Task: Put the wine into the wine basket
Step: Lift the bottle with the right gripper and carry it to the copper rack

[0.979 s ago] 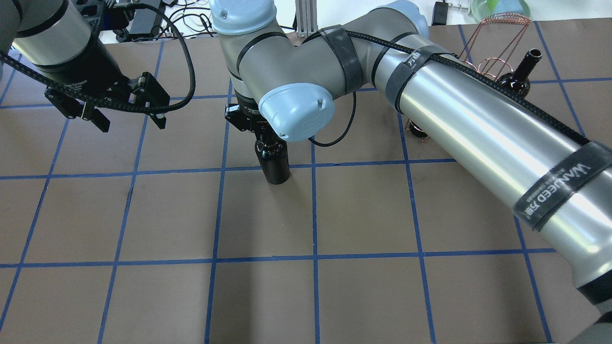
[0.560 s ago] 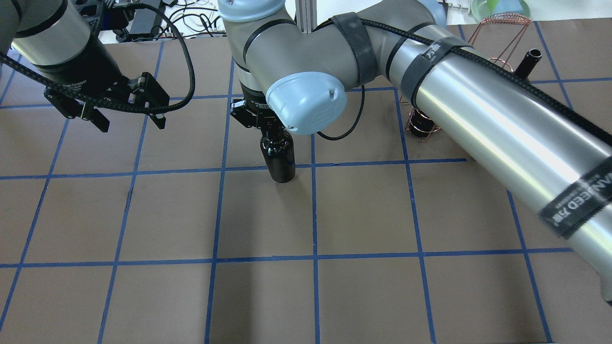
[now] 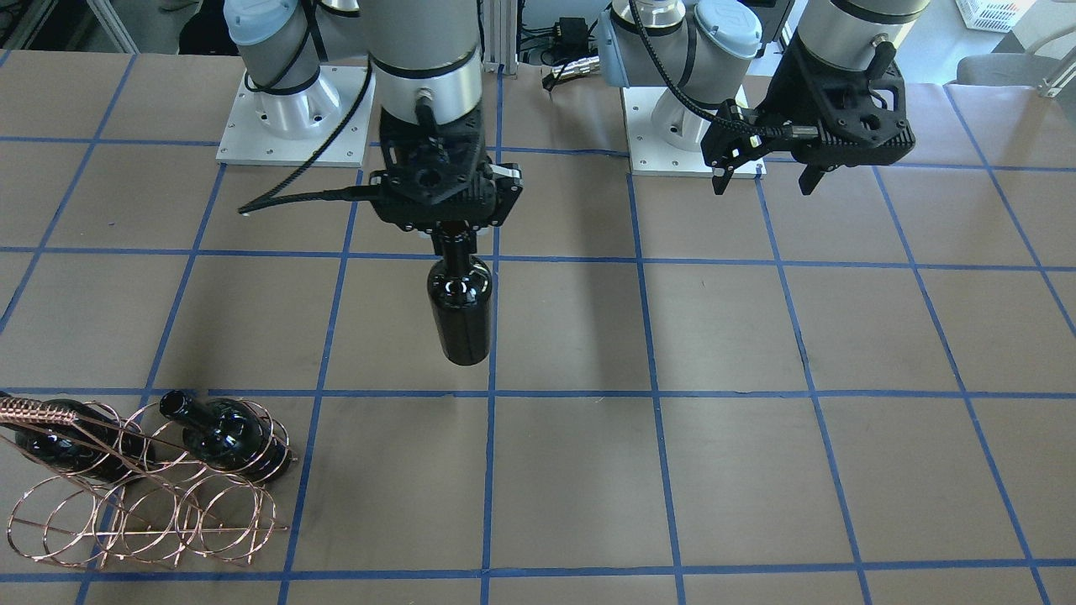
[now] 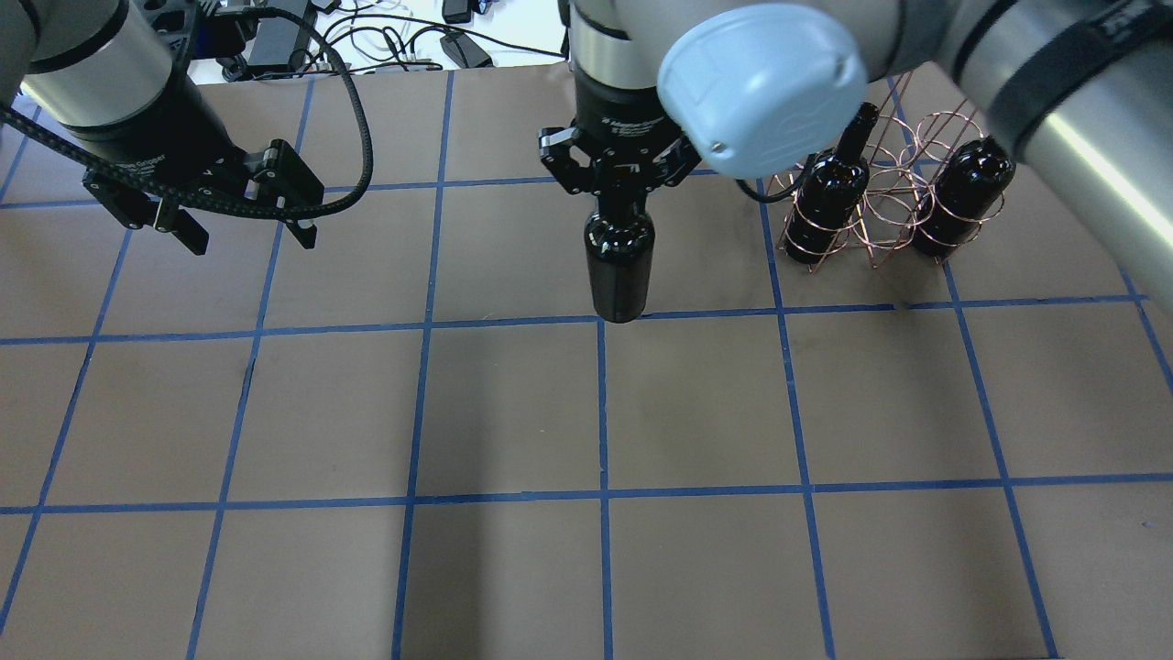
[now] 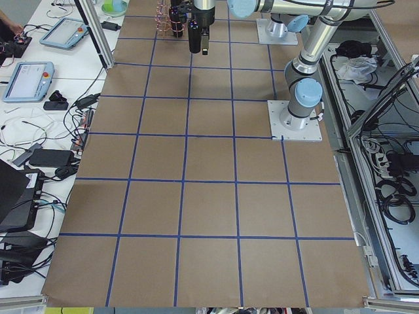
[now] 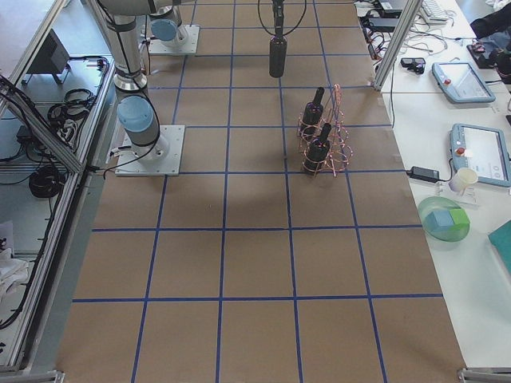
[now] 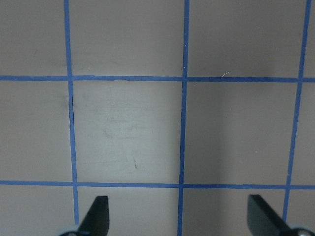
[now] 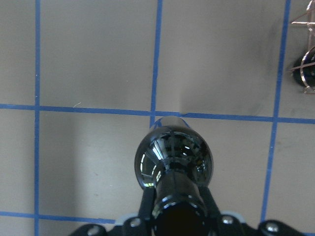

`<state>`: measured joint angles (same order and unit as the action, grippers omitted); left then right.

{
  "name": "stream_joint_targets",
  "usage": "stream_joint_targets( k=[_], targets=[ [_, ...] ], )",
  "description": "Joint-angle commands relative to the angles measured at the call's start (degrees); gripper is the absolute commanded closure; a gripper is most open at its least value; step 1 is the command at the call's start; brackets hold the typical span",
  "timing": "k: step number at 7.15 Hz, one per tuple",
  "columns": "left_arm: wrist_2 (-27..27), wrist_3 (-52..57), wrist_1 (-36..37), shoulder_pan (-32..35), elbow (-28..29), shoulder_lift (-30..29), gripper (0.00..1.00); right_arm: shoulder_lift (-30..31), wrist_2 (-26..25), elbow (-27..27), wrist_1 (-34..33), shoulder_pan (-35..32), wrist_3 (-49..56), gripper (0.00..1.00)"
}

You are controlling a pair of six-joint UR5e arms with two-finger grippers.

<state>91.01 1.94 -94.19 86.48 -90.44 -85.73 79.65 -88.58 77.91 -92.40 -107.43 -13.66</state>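
Observation:
My right gripper (image 4: pixel 616 188) is shut on the neck of a dark glass wine bottle (image 4: pixel 619 266) and holds it upright above the table; both also show in the front view, gripper (image 3: pixel 451 239) and bottle (image 3: pixel 459 311), and the bottle shows in the right wrist view (image 8: pixel 174 164). The copper wire wine basket (image 4: pixel 880 197) stands to the bottle's right, at the front view's lower left (image 3: pixel 143 504). It holds two more dark bottles (image 4: pixel 829 197) (image 4: pixel 971 188). My left gripper (image 4: pixel 249 236) is open and empty at the far left, with only table under it in its wrist view (image 7: pixel 178 216).
The brown table (image 4: pixel 596 412) carries a blue tape grid. Cables and boxes (image 4: pixel 275 37) lie beyond its far edge. A green bowl (image 6: pixel 445 219) and tablets (image 6: pixel 479 152) sit on the side bench.
My right arm has carried the bottle to the right, toward the basket, which now shows unhidden with two bottles in it. The left arm has not moved.

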Motion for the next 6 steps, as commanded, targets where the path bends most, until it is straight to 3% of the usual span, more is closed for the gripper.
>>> stream_joint_targets(
  k=[1, 4, 6],
  targets=[
    [-0.04, -0.27, -0.03, 0.00, 0.00, 0.04, 0.00, 4.18, -1.15, 0.05, 3.09, 7.46, 9.24, 1.00],
    [-0.04, -0.45, -0.03, 0.18, 0.00, 0.21, 0.00, 8.05, -1.42, 0.05, 7.48, 17.92, 22.77, 1.00],
    [-0.04, -0.36, -0.03, 0.18, 0.00, 0.21, 0.00, 10.34, -1.42, 0.05, 11.69, 20.58, 27.45, 1.00]
  ],
)
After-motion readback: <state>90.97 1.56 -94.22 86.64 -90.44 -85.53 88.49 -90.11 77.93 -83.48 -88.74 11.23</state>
